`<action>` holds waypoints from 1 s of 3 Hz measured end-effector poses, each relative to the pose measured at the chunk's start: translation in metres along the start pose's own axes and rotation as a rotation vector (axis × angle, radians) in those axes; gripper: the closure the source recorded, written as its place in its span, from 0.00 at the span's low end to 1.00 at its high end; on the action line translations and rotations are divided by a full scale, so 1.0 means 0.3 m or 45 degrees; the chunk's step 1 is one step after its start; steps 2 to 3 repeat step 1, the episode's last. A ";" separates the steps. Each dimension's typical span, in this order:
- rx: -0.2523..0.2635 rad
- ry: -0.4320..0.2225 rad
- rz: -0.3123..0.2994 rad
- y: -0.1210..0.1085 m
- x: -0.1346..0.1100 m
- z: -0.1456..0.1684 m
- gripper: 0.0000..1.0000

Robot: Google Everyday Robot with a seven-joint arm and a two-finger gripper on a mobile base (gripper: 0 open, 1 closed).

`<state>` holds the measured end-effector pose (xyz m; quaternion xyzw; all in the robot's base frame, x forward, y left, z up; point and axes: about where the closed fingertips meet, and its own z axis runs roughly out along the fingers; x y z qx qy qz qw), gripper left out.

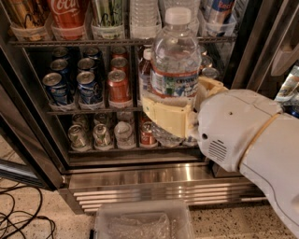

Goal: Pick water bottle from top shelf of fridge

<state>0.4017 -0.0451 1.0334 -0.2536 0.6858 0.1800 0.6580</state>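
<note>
The gripper (pixel 175 113) is closed around the lower half of the water bottle (pixel 175 58), its cream fingers (pixel 164 116) wrapped across the front just below the label. The bottle stands upright in that grasp, out in front of the fridge (pixel 154 179) - the white cap sits above the rail of the top shelf (pixel 70 42), the body in front of the middle rack. A second clear bottle (pixel 144 16) and a red cola can (pixel 67 14) stand on the top shelf. Blue cans (pixel 58 86) and a red can (pixel 119 86) sit one rack down. On the floor lie a clear plastic bin (pixel 142 224) and black cables (pixel 23 210).
</note>
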 end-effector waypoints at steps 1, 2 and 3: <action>0.000 0.000 0.000 0.000 0.000 0.000 1.00; 0.000 0.000 0.000 0.000 0.000 0.000 1.00; 0.000 0.000 0.000 0.000 0.000 0.000 1.00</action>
